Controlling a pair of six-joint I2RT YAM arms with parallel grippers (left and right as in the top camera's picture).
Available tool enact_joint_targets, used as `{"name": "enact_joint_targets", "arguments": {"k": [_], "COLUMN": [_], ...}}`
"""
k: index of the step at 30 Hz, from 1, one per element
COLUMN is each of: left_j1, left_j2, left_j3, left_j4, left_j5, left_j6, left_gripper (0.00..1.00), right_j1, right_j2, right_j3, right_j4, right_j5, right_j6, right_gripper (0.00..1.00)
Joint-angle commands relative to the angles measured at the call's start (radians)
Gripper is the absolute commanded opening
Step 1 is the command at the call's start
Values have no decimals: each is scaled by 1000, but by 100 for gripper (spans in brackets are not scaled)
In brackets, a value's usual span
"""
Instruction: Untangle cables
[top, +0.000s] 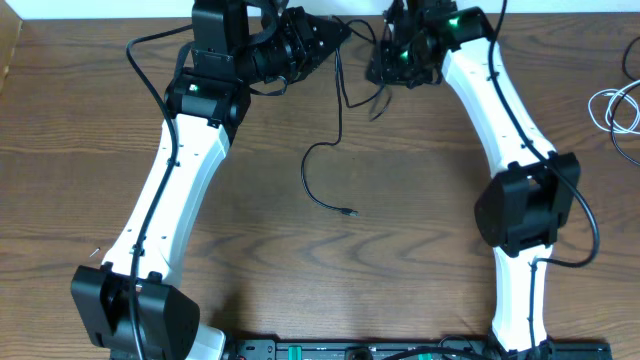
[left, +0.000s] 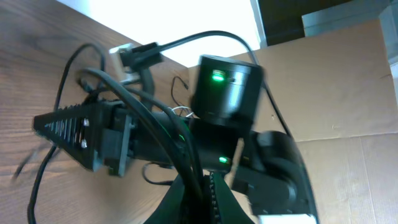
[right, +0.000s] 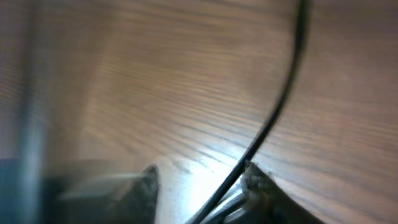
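Left hand (top: 335, 35), tapering to a point near the far edge, is clamped shut, and thin black cable (top: 339, 110) drops from just beside its tip, curls over bare tabletop (top: 400, 250) and ends in a small plug (top: 349, 212). Further right, right hand (top: 392, 62) with fingers (right: 256, 180) parted, cord running between them against one finger, seemingly unpinched. Probably light, limp and slick, likely to slide through a loose pinch; best taken near the plug or at the curl, well apart from white cable (top: 618, 105) at far right.
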Motion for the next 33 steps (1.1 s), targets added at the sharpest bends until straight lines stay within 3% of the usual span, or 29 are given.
{"name": "enact_joint_targets", "arguments": {"k": [1, 4, 6, 9, 14, 22, 27, 33], "left_j1": [11, 60, 114, 200, 330, 397, 378, 292], "left_j2": [0, 0, -3, -13, -38, -47, -47, -45], "left_j3": [-1, -1, 0, 0, 0, 0, 0, 0], "left_j4": [12, 21, 26, 25, 21, -14, -92, -304], "left_j5": [37, 29, 29, 30, 41, 71, 66, -19], "left_j6": [49, 93, 92, 92, 92, 124, 203, 369], "left_gripper": [7, 7, 7, 8, 8, 7, 7, 7], "right_j1": [-18, -46, -72, -121, -211, -320, -335, -308], "right_j2": [46, 73, 86, 93, 93, 93, 93, 93], "right_j3": [6, 6, 5, 5, 5, 5, 5, 5], "right_j4": [-29, -85, -127, -186, -226, -263, -279, -274], "right_j5": [135, 190, 234, 302, 330, 297, -10, -188], "right_j6": [74, 74, 74, 73, 33, -76, -335, -372], "right_gripper": [25, 21, 25, 52, 79, 86, 84, 84]}}
